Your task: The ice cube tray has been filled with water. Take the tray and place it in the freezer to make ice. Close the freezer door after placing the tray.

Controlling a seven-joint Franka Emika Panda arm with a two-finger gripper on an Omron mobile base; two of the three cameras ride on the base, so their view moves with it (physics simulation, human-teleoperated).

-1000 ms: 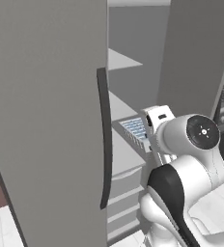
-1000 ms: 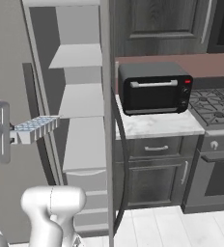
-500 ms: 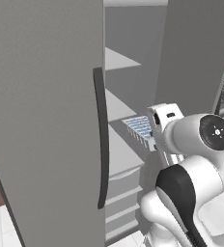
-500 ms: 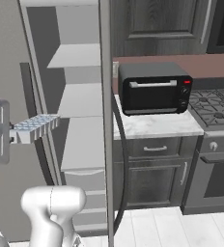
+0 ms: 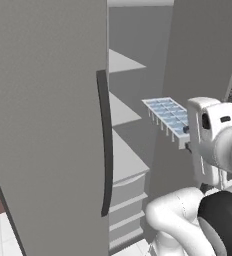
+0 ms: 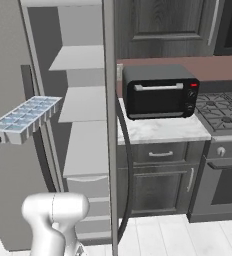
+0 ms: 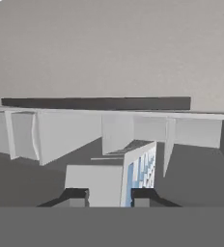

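On the left of the left base view, the door next to the freezer's [image 5: 48,120] stands closed, its dark curved handle [image 5: 105,145] facing the robot. Just right of it the freezer [image 5: 125,150] interior is exposed, with white shelves [image 5: 124,62] stacked one above another and drawers [image 5: 128,200] at the bottom. So opening the unit is done.

Further right, the ice cube tray [image 5: 169,116] is off any table and in the air, held roughly level in front of the open compartment, at about the height of the middle shelves. The gripper [image 5: 188,137] has its fingers [image 7: 77,197] pinched closed on the tray's near end, and the pale blue water [image 5: 170,114] shows in the cells. The pick-up is done as well.

In the right base view the tray [image 6: 28,116] hangs at the left, near the shelves [image 6: 80,57] but not yet over or on one; whether its far end has crossed the freezer's front edge I cannot tell. To the right, well apart, a black toaster oven [image 6: 160,90] sits on the marble table [image 6: 163,132] beside the stove [image 6: 223,107].

What is left, as I judge it: carry the tray inward onto a shelf, let go, draw the arm out, and swing the door shut. The task looks roughly half done.
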